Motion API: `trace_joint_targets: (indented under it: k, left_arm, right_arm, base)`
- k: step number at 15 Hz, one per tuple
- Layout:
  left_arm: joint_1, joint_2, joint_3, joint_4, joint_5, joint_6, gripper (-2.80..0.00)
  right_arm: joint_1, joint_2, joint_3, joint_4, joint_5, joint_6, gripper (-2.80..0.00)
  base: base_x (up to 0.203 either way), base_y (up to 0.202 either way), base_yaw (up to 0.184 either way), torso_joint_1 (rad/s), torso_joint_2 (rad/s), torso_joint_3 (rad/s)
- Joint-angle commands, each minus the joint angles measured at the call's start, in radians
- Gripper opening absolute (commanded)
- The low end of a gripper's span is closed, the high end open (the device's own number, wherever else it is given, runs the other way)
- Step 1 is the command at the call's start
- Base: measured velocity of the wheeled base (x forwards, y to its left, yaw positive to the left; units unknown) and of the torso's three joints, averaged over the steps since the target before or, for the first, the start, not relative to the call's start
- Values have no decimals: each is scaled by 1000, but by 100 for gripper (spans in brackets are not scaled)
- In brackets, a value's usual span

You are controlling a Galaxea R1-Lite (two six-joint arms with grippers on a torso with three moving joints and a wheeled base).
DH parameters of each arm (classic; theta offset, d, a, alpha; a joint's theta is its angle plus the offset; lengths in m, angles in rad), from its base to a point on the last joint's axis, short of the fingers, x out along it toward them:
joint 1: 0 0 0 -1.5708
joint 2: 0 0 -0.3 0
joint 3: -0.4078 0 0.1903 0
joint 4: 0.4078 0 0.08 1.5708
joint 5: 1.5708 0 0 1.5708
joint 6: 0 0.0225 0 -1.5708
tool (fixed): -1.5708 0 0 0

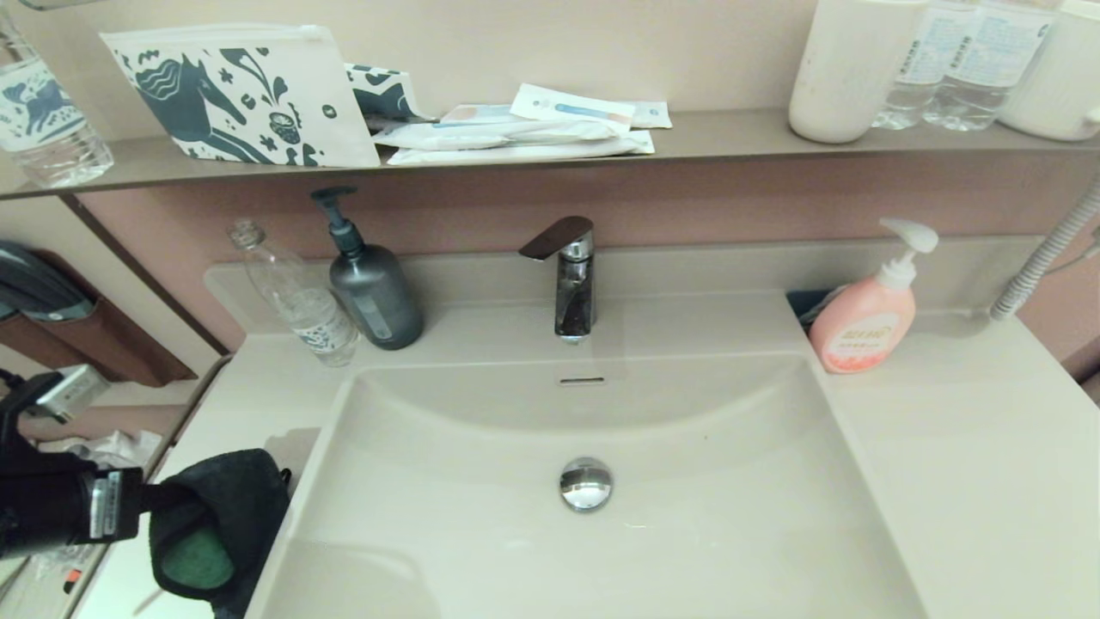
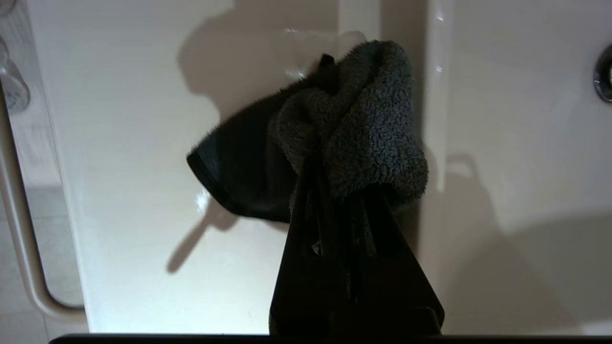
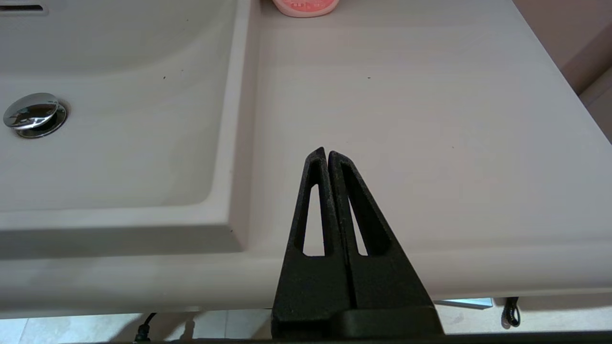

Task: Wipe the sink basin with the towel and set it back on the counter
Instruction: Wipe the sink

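Note:
The dark grey towel [image 1: 225, 507], its green inner face showing, hangs bunched from my left gripper [image 1: 163, 499], which is shut on it above the counter [image 1: 223, 404] just left of the basin rim. In the left wrist view the towel [image 2: 363, 119] droops over the fingers, above the counter beside the rim. The off-white sink basin [image 1: 705, 516] has a chrome drain plug [image 1: 585, 483] and a slit overflow hole [image 1: 582, 379]. My right gripper [image 3: 327, 152] is shut and holds nothing, hovering over the counter's front edge right of the basin; the head view does not show it.
A chrome faucet [image 1: 571, 275] stands behind the basin. A grey pump bottle [image 1: 371, 288] and a clear bottle [image 1: 296, 297] stand at the back left, a pink soap dispenser [image 1: 866, 318] at the back right. A brown-grey shelf [image 1: 730, 137] above holds pouches and bottles.

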Motion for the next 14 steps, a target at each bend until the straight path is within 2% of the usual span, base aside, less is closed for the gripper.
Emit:
trace_joint_targets:
  k: [1,5,8,12,14]
  left_arm:
    - [-4,103,38,-109,-1,5,-280]
    - [-1,195,46,-186,0,48,-280]
    - [-4,291,56,-343,-4,54,-280]
    - [-31,418,67,-532,-11,45,-280]
    - [-51,436,67,-581,-29,2,-280]
  right_arm:
    - [0,1,-1,0,0,-1,-280]
    - [1,1,0,0,0,0,-280]
    - [1,1,-1,0,0,-1,-280]
    - [1,1,0,0,0,-1,-280]
    - [0,1,-1,0,0,-1,-280]
  base:
    - [0,0,0,0,0,0]
    - [0,0,0,0,0,0]
    - [0,0,0,0,0,0]
    - [0,0,0,0,0,0]
    - [0,0,0,0,0,0]
